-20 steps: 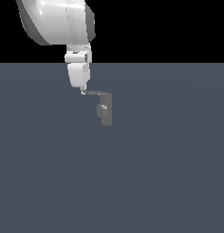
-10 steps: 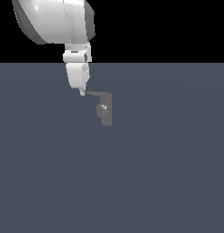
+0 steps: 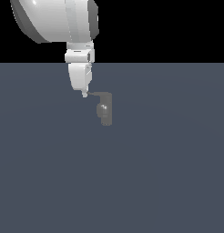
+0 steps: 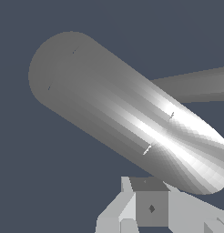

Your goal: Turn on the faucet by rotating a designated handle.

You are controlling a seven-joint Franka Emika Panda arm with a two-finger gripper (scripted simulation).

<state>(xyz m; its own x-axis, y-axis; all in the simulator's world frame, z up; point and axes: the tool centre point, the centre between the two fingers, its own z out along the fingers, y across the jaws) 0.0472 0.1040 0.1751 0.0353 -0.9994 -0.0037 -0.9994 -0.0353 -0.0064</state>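
Observation:
The faucet (image 3: 105, 110) is a small dull-grey upright cylinder with a rounded side bulge, standing on the dark floor in the exterior view. Its handle (image 3: 94, 94), a thin grey lever, sticks out from the top toward the exterior view's left. My gripper (image 3: 84, 94) hangs from the white arm with its tip right at the lever's free end, and its fingers look shut with nothing between them. In the wrist view a large shiny rounded grey bar (image 4: 127, 113) fills the picture close above the fingertips (image 4: 150, 207), and a thinner grey bar (image 4: 200, 84) runs off behind it.
The flat dark grey floor (image 3: 155, 182) spreads all around the faucet. The bulky white arm link (image 3: 54, 18) looms above the gripper at the exterior view's upper left.
The arm's upper link has shifted slightly. The gripper tip has crept a little toward the exterior view's right, against the handle's end. The handle shows no clear turn.

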